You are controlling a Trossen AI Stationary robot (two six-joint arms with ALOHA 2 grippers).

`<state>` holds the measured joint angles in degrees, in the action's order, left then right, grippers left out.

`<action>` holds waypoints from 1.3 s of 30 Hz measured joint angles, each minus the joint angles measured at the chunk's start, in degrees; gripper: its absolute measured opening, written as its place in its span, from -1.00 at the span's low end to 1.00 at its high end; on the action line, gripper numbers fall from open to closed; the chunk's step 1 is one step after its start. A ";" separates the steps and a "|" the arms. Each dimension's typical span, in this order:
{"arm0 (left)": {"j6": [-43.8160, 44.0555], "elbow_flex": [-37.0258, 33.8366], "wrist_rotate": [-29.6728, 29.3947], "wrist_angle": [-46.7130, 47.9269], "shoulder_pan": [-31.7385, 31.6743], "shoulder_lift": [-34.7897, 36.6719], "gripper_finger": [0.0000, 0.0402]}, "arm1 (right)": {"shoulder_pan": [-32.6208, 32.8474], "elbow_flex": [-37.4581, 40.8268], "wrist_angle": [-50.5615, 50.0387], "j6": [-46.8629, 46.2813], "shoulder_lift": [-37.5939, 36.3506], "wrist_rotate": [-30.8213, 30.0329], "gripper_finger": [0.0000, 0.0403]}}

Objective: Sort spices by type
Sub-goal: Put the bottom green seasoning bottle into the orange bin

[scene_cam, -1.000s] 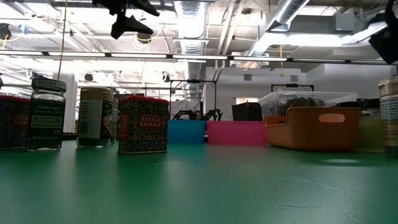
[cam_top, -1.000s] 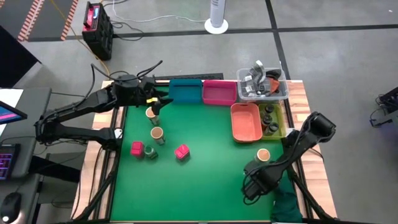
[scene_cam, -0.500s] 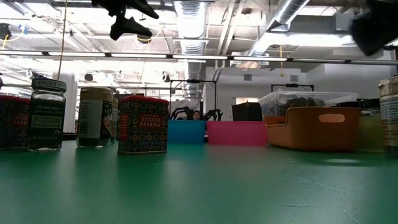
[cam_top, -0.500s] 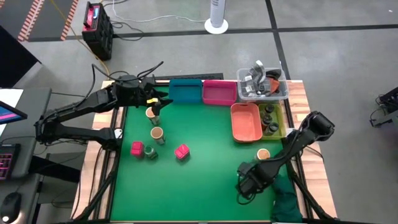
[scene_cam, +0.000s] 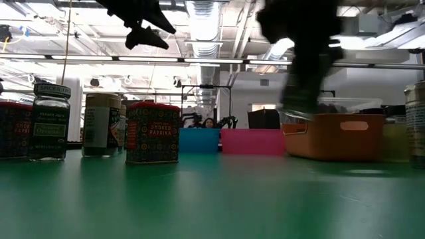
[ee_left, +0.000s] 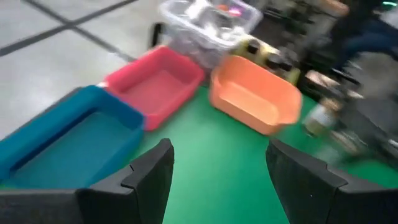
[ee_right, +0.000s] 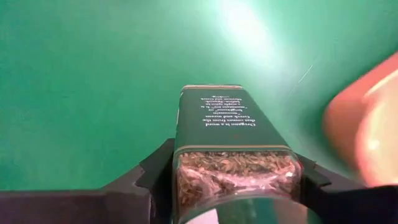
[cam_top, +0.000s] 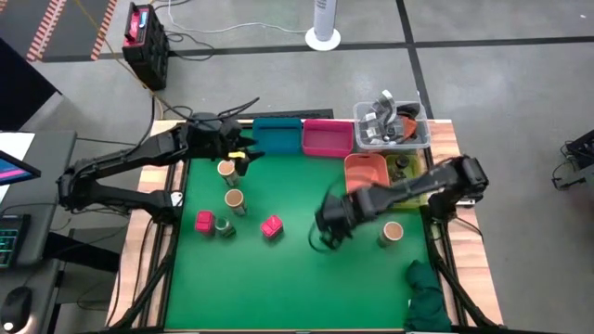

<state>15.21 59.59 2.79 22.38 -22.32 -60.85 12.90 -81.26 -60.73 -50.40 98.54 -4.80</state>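
Observation:
My right gripper (cam_top: 327,225) hangs over the middle of the green mat, shut on a glass jar of dried herbs with a dark green label (ee_right: 231,121). My left gripper (cam_top: 243,160) is open and hovers at the far left, just beside a tan-topped jar (cam_top: 225,168). Standing on their bases on the mat are a second tan-topped jar (cam_top: 234,199), two pink-red tins (cam_top: 204,221) (cam_top: 271,226), a green-topped jar (cam_top: 224,228) and, to the right, another tan-topped jar (cam_top: 392,232). Dark jars (cam_top: 403,182) stand in the yellow-green bin. My right gripper pinches the jar between its two fingers (ee_right: 155,169), one on each side of the glass body (ee_right: 233,171) where the herbs show. The jar points forward along the fingers, label side up. It is lifted clear of the mat.
Along the far edge stand a teal bin (cam_top: 277,137), a pink bin (cam_top: 327,138) and a clear tub of metal parts (cam_top: 391,123). An orange bin (cam_top: 367,182) and a yellow-green bin (cam_top: 419,178) sit at the right. A dark green cloth (cam_top: 429,301) lies at the near right corner.
My right arm has swung quickly from the near right corner toward the table's middle, going left and toward the far edge. My left gripper has shifted slightly to the right. The jars and tins on the mat have stayed in place.

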 joint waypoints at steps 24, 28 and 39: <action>-12.61 0.02 15.21 7.84 -9.41 0.33 0.21 | -34.68 -4.55 -19.05 16.04 0.13 -2.09 0.13; -12.16 0.00 16.30 8.60 -9.41 1.99 0.21 | -34.39 1.03 -16.10 16.87 0.07 -1.52 0.13; -11.33 0.00 16.30 10.81 -9.41 3.64 0.21 | -32.03 10.38 -6.60 15.97 0.09 -1.31 0.27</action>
<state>3.88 59.59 19.09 33.19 -31.73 -57.21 -19.13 -70.88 -67.33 -34.44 98.63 -6.11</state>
